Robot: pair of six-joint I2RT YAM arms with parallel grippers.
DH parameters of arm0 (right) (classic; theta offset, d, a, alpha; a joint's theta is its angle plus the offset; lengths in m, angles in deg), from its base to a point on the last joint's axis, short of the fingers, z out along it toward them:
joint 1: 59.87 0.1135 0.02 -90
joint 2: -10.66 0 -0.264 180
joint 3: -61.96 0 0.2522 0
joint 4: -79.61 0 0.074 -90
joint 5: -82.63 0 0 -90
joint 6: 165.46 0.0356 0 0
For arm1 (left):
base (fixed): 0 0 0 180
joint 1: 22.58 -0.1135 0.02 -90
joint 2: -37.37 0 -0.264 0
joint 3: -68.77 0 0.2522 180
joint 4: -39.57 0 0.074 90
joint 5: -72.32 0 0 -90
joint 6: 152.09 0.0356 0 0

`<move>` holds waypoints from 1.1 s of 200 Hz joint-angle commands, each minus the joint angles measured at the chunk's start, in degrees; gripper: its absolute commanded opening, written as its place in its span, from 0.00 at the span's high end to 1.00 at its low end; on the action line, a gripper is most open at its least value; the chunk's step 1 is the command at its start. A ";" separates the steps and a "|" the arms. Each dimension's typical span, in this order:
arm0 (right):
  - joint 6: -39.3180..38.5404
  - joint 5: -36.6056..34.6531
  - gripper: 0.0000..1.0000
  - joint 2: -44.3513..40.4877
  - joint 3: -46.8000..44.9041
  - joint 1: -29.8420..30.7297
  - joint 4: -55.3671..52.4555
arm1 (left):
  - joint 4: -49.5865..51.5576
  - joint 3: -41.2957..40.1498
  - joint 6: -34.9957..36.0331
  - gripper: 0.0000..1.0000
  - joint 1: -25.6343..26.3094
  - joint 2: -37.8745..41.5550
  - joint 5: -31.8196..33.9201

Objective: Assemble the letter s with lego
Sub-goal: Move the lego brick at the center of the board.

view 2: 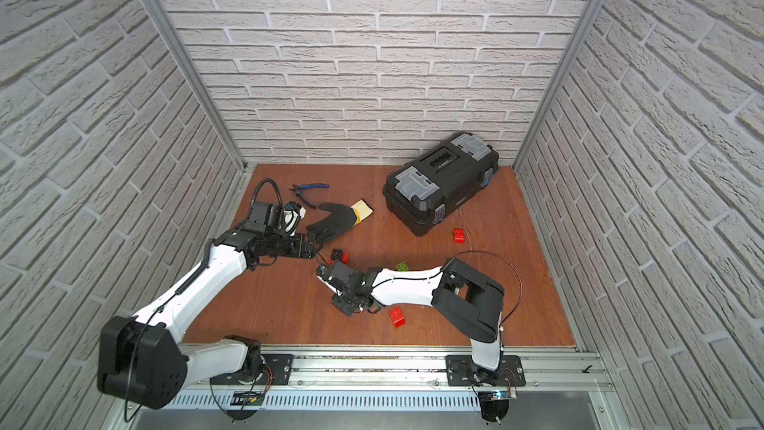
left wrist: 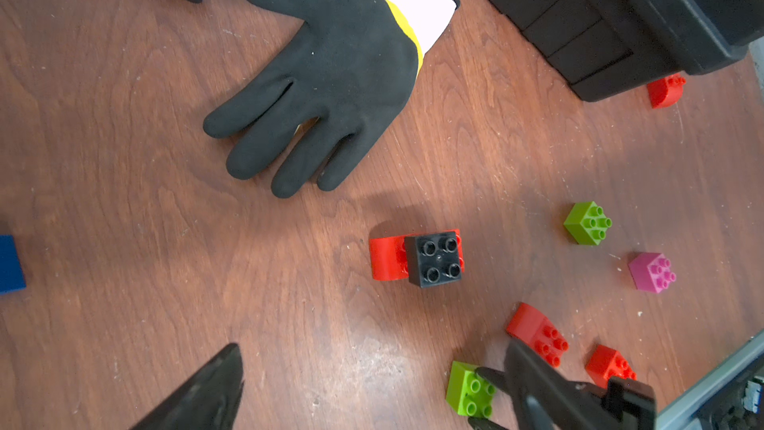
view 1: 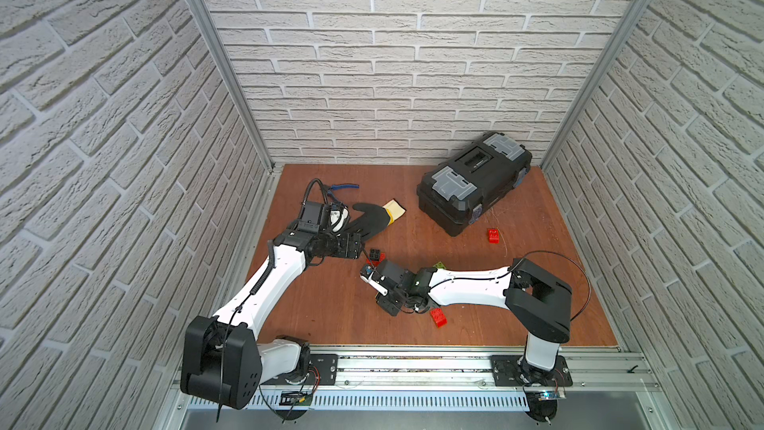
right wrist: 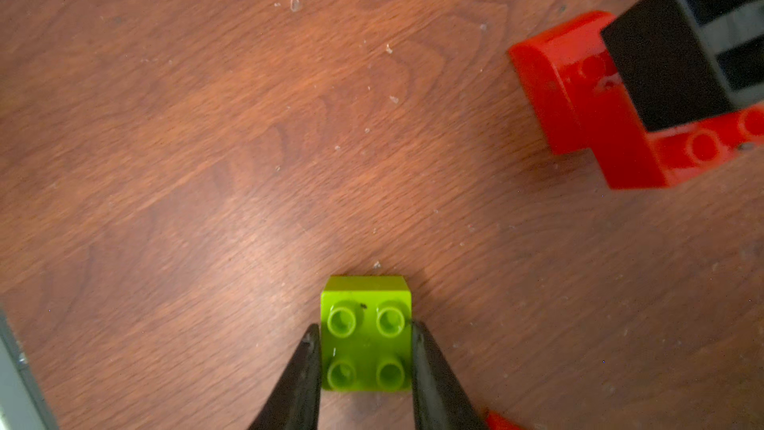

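Right wrist view: right claw [right wrist: 364, 325] pinches the lime green brick [right wrist: 366, 349], probably resting on the bench [right wrist: 206, 117]; lift straight, studs level, toward the red-black stack [right wrist: 578, 97].

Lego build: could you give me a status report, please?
Right hand shut on lime brick. Left hand open, empty. Red-black stack close by, nothing between.

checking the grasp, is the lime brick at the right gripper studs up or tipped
Studs up: the lime brick shows all four studs to the right wrist camera, right gripper shut on its sides.
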 commanded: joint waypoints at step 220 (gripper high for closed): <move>-36.37 19.51 0.61 6.50 12.27 -6.98 -11.95 | 0.18 -0.35 1.67 0.02 -1.30 0.54 1.58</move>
